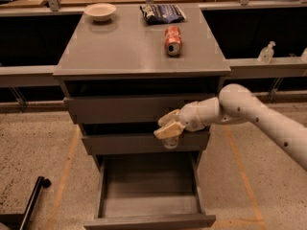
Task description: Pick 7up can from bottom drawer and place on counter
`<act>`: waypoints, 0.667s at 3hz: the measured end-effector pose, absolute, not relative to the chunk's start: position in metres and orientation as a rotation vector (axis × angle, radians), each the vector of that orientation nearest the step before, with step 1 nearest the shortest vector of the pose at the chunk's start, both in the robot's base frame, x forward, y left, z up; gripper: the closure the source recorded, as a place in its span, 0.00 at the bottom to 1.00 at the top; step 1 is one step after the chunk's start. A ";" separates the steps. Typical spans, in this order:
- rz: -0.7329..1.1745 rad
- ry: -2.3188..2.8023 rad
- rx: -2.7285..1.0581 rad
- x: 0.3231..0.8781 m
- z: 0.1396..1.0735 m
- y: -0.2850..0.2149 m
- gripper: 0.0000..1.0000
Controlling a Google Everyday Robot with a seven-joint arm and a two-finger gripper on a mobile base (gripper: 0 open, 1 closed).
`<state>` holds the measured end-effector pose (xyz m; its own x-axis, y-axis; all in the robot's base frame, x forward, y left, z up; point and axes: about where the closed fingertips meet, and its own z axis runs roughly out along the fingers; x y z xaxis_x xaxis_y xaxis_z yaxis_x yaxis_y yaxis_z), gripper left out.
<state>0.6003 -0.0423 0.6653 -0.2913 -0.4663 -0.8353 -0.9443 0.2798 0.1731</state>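
Showing the carry stage of the task: the cabinet [144,114] fills the middle of the view, and its counter [120,49] lies above and beyond the gripper [165,132], overhanging the drawers. The arm [268,123] enters from the gripper's right and reaches across the cabinet's face. The bottom drawer [148,188] stands pulled out directly below the gripper, its tray bare. The middle drawer [124,143] has its front just behind the gripper, and the top drawer [120,109] sits slightly above it. The gripper hangs in front of these fronts, well above the open tray, with its fingers clenched on the 7up can [171,142], whose lower end shows just beneath them. On the counter, above and beyond the gripper, lie a chip bag [162,12], a bowl [100,11] far to the upper left, and a red can [172,40] on its side almost straight above. To do this step well, the can should probably be drawn outward before it rises, so that it clears the overhanging edge. It should then go over the bare stretch left of the red can. A firm grip and an upright can matter until the base touches down.
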 end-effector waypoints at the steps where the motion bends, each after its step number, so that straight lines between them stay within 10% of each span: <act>1: 0.776 1.861 -1.283 0.620 0.741 -0.042 1.00; 2: 0.776 1.861 -1.283 0.620 0.741 -0.042 1.00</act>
